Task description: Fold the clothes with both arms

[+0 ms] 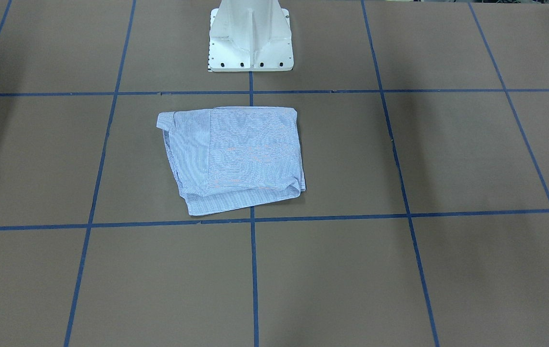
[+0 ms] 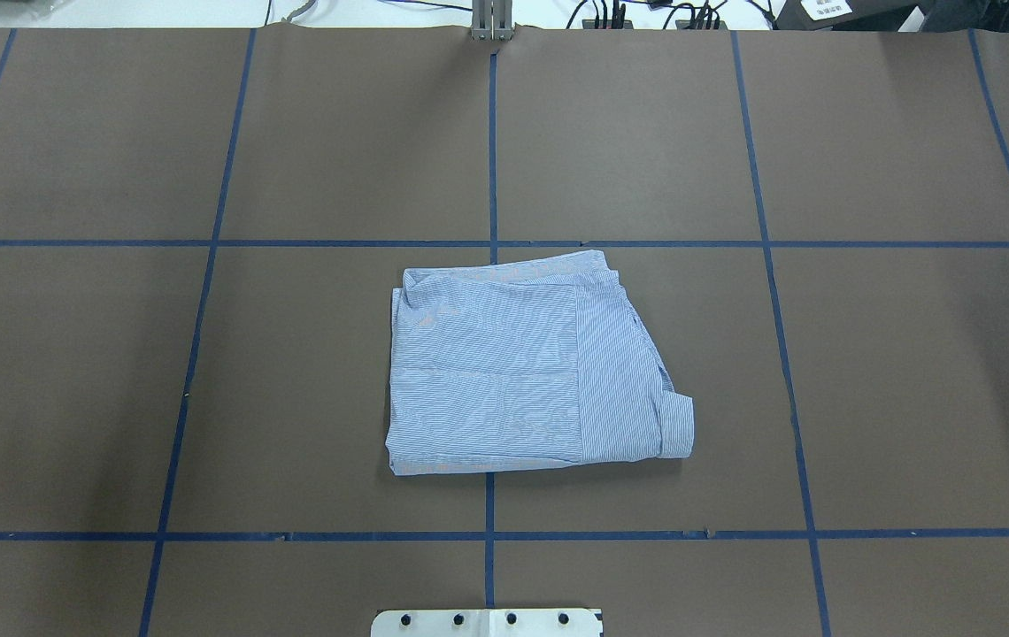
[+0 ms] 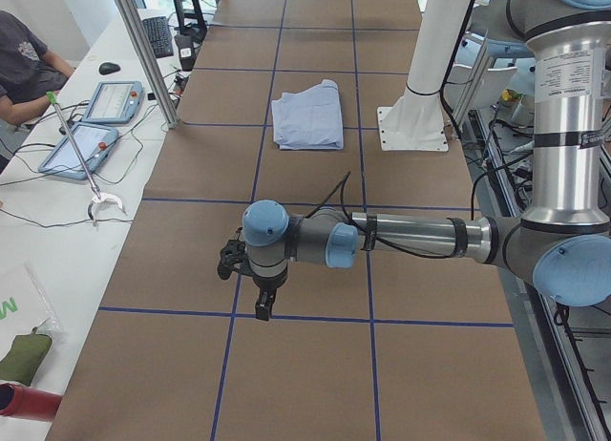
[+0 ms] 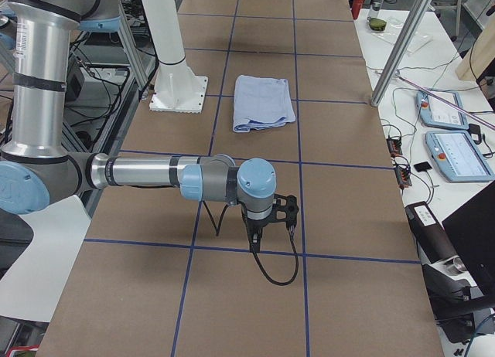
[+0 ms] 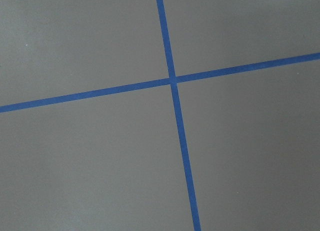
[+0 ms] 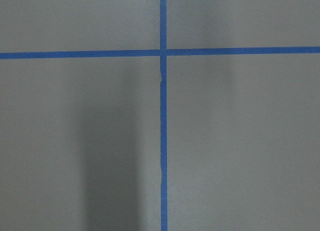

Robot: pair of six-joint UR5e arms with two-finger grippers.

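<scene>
Nearest in the view from the tabletop's left end, the left arm (image 3: 410, 239) reaches out level over the brown tabletop (image 3: 305, 365), and the left gripper (image 3: 262, 312) hangs pointing down near a crossing of blue tape (image 3: 286, 317). Its fingers are too small and seen from too far aside to tell whether they are wide or narrow. From the right end the right arm (image 4: 147, 171) shows in a like pose, with the right gripper (image 4: 255, 237) pointing down over that end of the tabletop; the state of its fingers cannot be told either. Neither gripper touches the shirt, and both are well apart from it.

The striped shirt (image 2: 513, 372) lies folded into a rough rectangle midway between the two ends, about as near the robot's edge as the far one, just in front of the white pedestal (image 1: 250, 43) and across the central tape line. One cuff (image 2: 677, 425) sticks out at the corner towards the robot's right. Both wrist views show only bare tabletop and crossing tape.
</scene>
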